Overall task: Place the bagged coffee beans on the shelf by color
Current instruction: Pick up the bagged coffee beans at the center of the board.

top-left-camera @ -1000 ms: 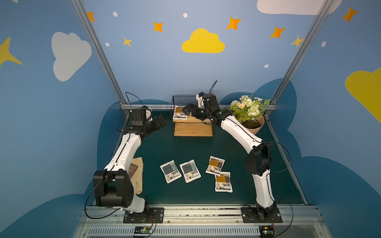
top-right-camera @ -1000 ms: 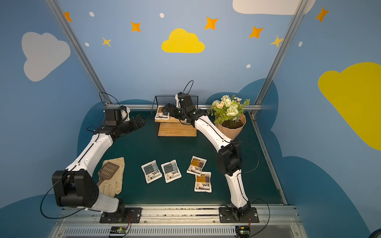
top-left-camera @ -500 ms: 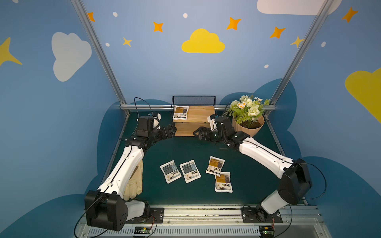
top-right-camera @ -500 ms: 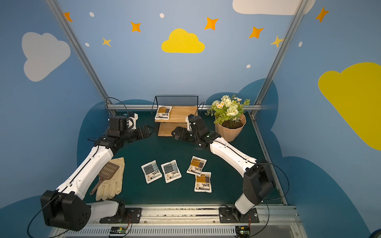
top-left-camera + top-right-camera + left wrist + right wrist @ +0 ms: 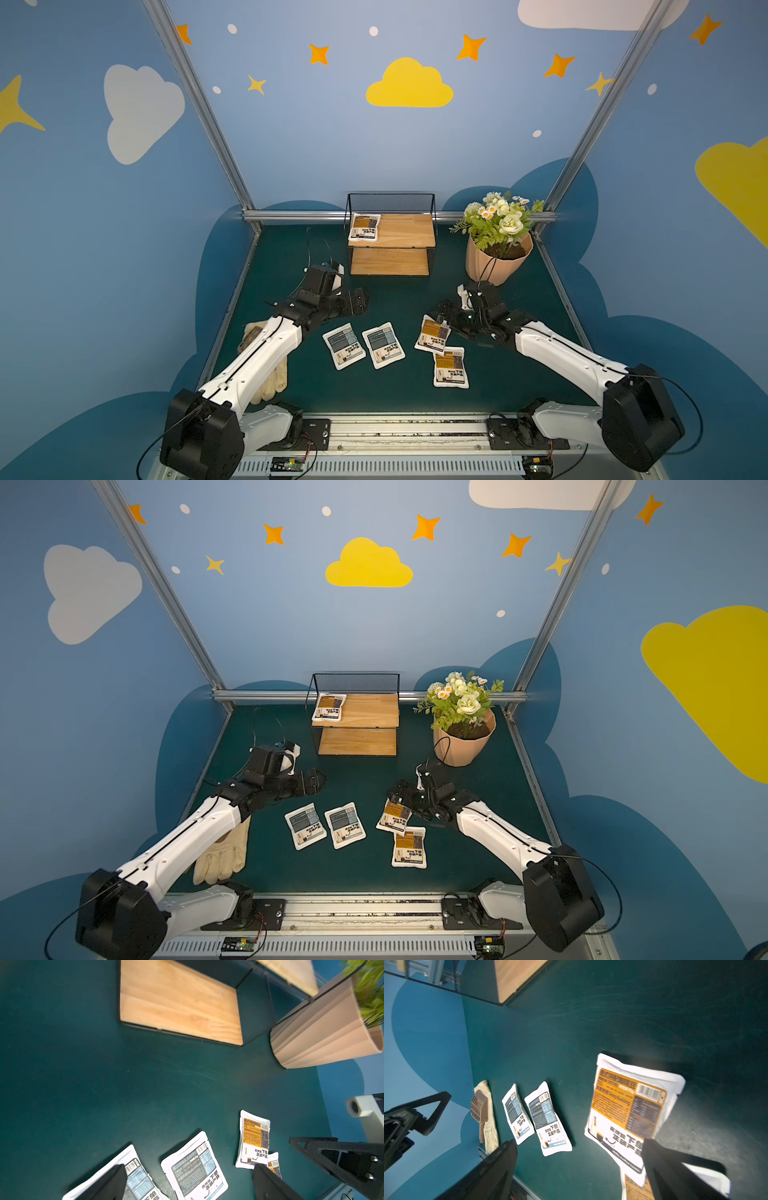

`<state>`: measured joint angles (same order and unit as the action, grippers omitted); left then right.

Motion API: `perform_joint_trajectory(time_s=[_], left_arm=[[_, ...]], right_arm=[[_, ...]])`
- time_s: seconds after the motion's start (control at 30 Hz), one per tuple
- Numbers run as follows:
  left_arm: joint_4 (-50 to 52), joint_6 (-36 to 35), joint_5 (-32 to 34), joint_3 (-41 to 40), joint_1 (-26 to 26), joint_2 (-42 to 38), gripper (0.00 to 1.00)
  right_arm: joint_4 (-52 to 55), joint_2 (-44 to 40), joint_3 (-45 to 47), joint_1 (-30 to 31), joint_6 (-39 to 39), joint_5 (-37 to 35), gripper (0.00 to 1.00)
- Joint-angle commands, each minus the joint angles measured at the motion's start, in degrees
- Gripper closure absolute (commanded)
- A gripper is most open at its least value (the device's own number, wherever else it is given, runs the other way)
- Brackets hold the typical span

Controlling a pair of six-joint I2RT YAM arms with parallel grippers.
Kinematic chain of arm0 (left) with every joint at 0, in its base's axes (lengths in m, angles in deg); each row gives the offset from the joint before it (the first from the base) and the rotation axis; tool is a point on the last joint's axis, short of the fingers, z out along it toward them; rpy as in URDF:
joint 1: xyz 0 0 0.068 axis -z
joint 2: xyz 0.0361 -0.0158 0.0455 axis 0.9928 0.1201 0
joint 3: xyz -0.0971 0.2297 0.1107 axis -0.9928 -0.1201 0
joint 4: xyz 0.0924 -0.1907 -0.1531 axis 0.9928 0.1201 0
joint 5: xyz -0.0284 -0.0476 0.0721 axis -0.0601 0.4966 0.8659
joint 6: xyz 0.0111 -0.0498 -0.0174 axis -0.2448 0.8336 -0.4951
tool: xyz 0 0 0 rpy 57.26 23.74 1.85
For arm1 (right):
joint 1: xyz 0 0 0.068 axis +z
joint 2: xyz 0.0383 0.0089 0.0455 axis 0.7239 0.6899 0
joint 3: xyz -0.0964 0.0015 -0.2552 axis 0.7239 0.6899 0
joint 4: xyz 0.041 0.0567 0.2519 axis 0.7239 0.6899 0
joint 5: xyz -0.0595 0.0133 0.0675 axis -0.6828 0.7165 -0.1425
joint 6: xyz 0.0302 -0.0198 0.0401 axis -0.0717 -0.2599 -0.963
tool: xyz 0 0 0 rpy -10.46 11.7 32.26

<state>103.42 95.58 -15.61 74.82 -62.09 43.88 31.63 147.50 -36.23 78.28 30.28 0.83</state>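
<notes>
The blue pouch (image 5: 194, 1169) reads "Medium Roast"; the orange pouch (image 5: 629, 1109) reads "Deep Baking", "Hello, Coffee Lover" (both show large "下单").

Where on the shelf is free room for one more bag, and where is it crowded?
Upper board: bare right of the orange bag at its left end. Lower board: wholly bare. Crowded: the front mat, with two grey-blue bags and two touching orange bags.
</notes>
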Motion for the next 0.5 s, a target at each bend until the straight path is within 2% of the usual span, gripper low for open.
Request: perform_joint_trajectory(time_s=[0.0, 0.23, 0.47], left_arm=[[-3.2, 2.1, 2.0, -0.8, 2.8, 2.2, 0.0], [-4.6, 3.6, 1.6, 0.4, 7.9, 9.5, 0.0], [-6.8, 4.6, 1.6, 0.5, 11.2, 13.2, 0.0]], right_arm=[[-1.8, 0.7, 1.4, -1.1, -1.7, 2.1, 0.02], [-3.0, 7.1, 1.4, -3.4, 2.4, 7.5, 0.02], [-6.8, 11.7, 4.1, -3.6, 1.2, 10.2, 0.04]])
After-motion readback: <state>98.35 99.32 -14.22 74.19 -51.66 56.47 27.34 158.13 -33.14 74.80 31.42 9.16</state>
